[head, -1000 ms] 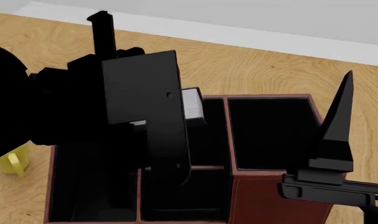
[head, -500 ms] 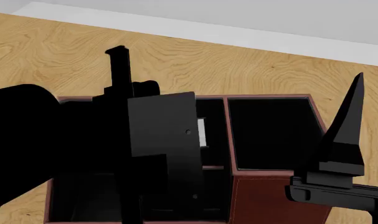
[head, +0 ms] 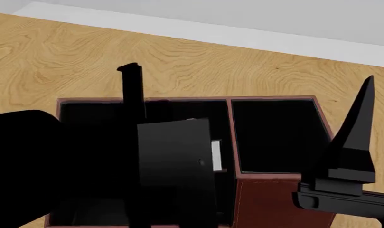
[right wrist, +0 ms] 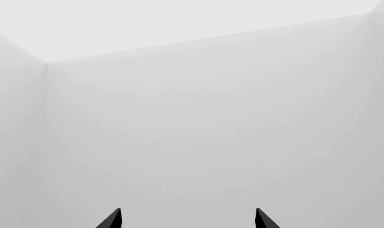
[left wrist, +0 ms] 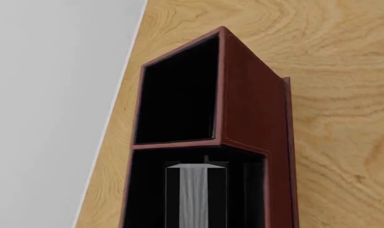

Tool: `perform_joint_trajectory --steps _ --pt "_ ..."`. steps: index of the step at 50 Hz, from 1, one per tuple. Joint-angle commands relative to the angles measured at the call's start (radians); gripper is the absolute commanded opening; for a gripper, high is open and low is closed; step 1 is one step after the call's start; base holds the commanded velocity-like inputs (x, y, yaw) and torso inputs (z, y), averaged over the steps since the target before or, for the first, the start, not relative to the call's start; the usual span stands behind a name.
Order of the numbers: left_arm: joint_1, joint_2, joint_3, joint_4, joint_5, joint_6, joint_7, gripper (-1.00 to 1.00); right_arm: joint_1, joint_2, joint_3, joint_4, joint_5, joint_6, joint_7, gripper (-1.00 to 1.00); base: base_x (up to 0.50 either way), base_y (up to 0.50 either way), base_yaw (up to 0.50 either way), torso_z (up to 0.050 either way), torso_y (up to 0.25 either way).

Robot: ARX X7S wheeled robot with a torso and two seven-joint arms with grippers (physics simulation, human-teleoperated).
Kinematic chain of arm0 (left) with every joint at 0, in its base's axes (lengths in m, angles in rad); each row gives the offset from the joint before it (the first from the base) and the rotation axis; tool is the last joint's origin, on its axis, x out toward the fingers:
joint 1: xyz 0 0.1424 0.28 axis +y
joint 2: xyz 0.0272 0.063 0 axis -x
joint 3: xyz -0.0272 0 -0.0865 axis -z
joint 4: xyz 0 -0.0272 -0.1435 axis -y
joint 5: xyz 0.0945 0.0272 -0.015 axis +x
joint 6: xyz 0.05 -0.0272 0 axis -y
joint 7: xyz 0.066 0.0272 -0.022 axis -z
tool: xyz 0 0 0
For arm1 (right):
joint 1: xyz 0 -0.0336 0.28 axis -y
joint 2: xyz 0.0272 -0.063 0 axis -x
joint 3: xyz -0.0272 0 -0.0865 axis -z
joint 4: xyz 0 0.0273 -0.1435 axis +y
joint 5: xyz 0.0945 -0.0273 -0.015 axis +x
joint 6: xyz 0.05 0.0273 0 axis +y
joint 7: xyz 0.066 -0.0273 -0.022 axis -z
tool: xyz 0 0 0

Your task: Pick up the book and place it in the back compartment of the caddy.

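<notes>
The book (left wrist: 195, 194) stands on edge inside the caddy (left wrist: 255, 123), white page edge up, in a black-lined section next to an empty one. In the head view its white edge (head: 216, 156) peeks out at 3 o'clock of the left gripper (head: 173, 156), whose grip I cannot tell. The right gripper (right wrist: 186, 219) is spread, holding nothing, at 3 o'clock of the caddy.

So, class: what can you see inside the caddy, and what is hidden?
In the caddy, the book stands on edge in one black-lined section, white page edge showing; the section beside it looks empty. In the head view the left gripper covers the other sections.
</notes>
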Motion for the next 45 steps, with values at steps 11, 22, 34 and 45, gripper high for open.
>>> perform_joint_trajectory --steps 11,22,34,45 --pt "0.021 0.013 -0.013 -0.014 -0.004 0.010 -0.061 -1.00 -0.011 -0.017 0.015 -0.011 -0.010 0.002 -0.005 1.00 0.00 0.00 0.00 0.001 0.001" --pt "0.034 0.016 -0.003 -0.011 -0.023 0.023 -0.085 -1.00 -0.023 -0.014 0.023 -0.012 -0.009 -0.008 -0.005 1.00 0.00 0.00 0.00 0.000 0.002" --pt "0.040 -0.001 0.050 -0.020 -0.004 0.081 -0.085 -1.00 -0.028 -0.011 0.025 -0.009 -0.007 -0.015 -0.003 1.00 0.00 0.00 0.00 0.000 0.001" --pt "0.039 -0.039 0.128 -0.066 0.060 0.175 -0.054 -1.00 -0.018 -0.011 0.010 0.002 -0.014 -0.014 -0.003 1.00 0.00 0.00 0.00 0.001 0.002"
